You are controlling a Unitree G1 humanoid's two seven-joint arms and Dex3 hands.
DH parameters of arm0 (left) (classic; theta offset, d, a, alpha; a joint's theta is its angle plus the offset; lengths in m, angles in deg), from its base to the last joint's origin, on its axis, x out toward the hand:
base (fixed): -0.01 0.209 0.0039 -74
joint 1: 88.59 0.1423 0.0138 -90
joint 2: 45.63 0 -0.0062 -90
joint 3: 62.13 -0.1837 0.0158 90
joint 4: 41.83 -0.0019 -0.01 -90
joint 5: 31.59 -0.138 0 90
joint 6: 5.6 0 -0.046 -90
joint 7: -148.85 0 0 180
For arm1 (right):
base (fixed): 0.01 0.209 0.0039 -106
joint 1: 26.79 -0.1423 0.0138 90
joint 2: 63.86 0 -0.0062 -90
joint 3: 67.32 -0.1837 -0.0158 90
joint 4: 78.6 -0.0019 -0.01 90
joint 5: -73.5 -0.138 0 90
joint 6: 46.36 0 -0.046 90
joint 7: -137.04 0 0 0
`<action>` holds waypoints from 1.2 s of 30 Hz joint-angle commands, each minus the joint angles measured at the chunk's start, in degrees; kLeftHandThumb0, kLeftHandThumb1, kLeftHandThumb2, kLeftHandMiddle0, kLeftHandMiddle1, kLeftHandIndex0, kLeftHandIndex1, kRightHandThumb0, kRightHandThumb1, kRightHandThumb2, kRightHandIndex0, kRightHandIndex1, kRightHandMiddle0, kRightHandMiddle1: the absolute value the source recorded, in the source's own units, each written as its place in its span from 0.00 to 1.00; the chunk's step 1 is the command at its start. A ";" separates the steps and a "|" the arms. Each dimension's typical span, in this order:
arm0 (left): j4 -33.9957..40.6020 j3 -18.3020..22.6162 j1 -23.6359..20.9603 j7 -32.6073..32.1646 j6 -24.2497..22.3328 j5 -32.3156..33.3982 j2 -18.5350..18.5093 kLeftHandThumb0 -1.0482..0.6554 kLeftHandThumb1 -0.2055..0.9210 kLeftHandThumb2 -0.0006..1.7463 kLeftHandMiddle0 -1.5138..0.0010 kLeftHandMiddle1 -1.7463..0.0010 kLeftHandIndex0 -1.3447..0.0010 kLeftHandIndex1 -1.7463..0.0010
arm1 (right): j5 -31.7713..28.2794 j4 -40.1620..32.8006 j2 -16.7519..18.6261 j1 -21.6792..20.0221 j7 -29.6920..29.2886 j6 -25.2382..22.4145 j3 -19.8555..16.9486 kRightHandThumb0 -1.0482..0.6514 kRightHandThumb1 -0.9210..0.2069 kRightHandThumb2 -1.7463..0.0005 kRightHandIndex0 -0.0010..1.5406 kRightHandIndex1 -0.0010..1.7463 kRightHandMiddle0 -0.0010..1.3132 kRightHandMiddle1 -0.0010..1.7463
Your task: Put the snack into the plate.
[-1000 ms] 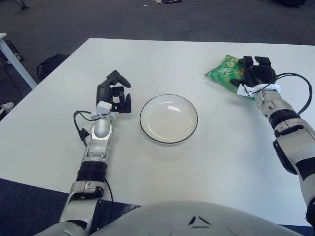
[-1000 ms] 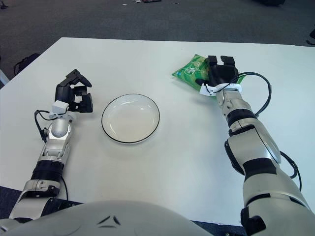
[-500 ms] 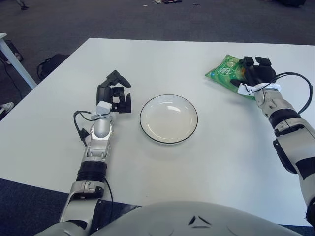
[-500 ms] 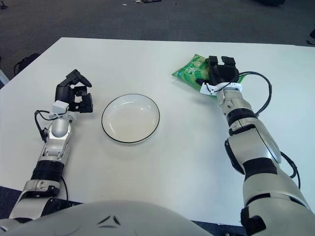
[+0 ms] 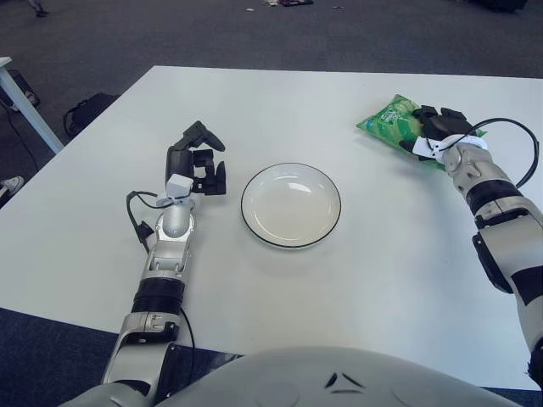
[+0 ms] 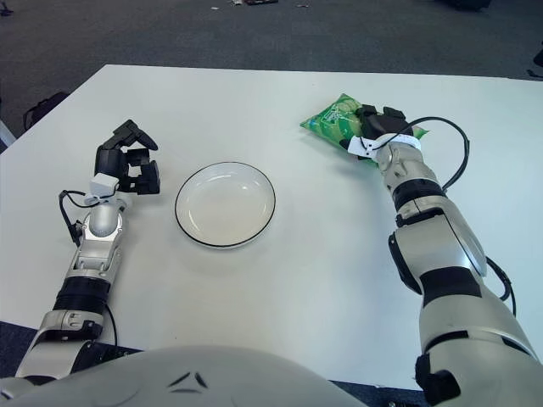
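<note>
Far on the right of the white table [image 5: 280,322], the right hand [image 5: 437,129] has its fingers wrapped around the green snack bag [image 5: 392,125]. Well to the left sits the round plate [image 5: 291,205]. Left of the plate, the left hand [image 5: 198,161] curls its fingers on nothing.

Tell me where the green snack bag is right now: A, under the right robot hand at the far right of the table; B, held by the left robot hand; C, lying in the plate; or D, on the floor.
A: the green snack bag sits on the white table with the right robot hand closed over it, while the plate holds nothing and the left robot hand shows left of the plate.
</note>
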 commanded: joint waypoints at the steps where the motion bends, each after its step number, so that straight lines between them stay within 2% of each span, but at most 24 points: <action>1: -4.48 -0.66 8.75 -0.29 -0.29 0.71 2.97 0.27 0.28 0.90 0.06 0.00 0.41 0.00 | -0.86 -0.01 -0.86 -0.86 7.22 1.62 0.55 0.01 0.00 0.51 0.00 0.00 0.00 0.28; 3: -4.55 -0.62 8.75 -0.12 0.03 1.03 2.97 0.27 0.28 0.90 0.06 0.00 0.41 0.00 | -0.91 -0.16 -1.12 -0.91 8.46 2.06 0.59 0.04 0.00 0.55 0.00 0.13 0.00 0.38; 4: -4.59 -0.61 8.75 -0.04 0.13 1.15 2.95 0.27 0.28 0.90 0.06 0.00 0.41 0.00 | -0.84 -0.26 -1.23 -0.91 8.69 2.19 0.65 0.06 0.02 0.56 0.00 0.25 0.00 0.48; 5: -4.59 -0.60 8.75 0.08 0.14 1.29 2.94 0.27 0.28 0.90 0.06 0.00 0.41 0.00 | -0.50 0.07 -1.54 -0.69 7.77 2.59 0.83 0.10 0.06 0.55 0.00 0.44 0.00 0.64; 6: -4.57 -0.60 8.75 0.17 0.07 1.41 2.94 0.27 0.28 0.90 0.06 0.00 0.41 0.00 | -0.17 0.52 -1.92 -0.36 6.46 3.08 0.97 0.20 0.13 0.53 0.06 0.64 0.10 0.77; 9: -4.43 -0.62 8.78 0.20 -0.24 1.52 2.96 0.27 0.28 0.90 0.06 0.00 0.40 0.00 | 0.19 1.16 -2.48 0.32 3.33 3.93 1.01 0.48 0.35 0.40 0.26 0.82 0.25 0.92; 10: -4.36 -0.62 8.80 0.18 -0.39 1.52 2.97 0.27 0.28 0.90 0.06 0.00 0.40 0.00 | 0.21 1.22 -2.57 0.53 2.18 4.11 0.96 0.51 0.42 0.36 0.31 0.81 0.30 0.94; 12: -4.17 -0.64 8.84 0.09 -0.74 1.48 2.99 0.27 0.27 0.91 0.06 0.00 0.40 0.00 | -0.06 1.05 -2.19 0.86 -1.21 3.70 0.46 0.57 0.64 0.21 0.45 0.82 0.45 0.98; 13: -4.09 -0.66 8.85 0.02 -0.86 1.40 2.97 0.27 0.27 0.91 0.06 0.00 0.40 0.00 | -0.66 0.94 -1.82 1.07 -2.81 3.35 -0.20 0.59 0.71 0.17 0.49 0.83 0.49 0.98; 17: -3.95 -0.63 8.84 0.21 -1.16 1.49 2.78 0.27 0.27 0.91 0.06 0.00 0.40 0.00 | -2.98 0.73 -0.49 1.67 -6.93 2.94 -2.50 0.61 0.81 0.10 0.56 0.84 0.54 1.00; 25: -4.79 -0.65 8.47 0.49 -0.32 1.93 2.51 0.27 0.28 0.91 0.06 0.00 0.40 0.00 | -5.21 0.40 0.45 2.20 -9.98 4.29 -4.42 0.62 0.86 0.05 0.60 0.88 0.53 1.00; 36: -5.65 -0.68 8.13 1.17 0.40 2.92 2.48 0.28 0.29 0.89 0.05 0.00 0.42 0.00 | -6.62 -4.09 -0.21 2.85 -12.08 7.05 -6.32 0.62 0.83 0.07 0.60 0.89 0.49 1.00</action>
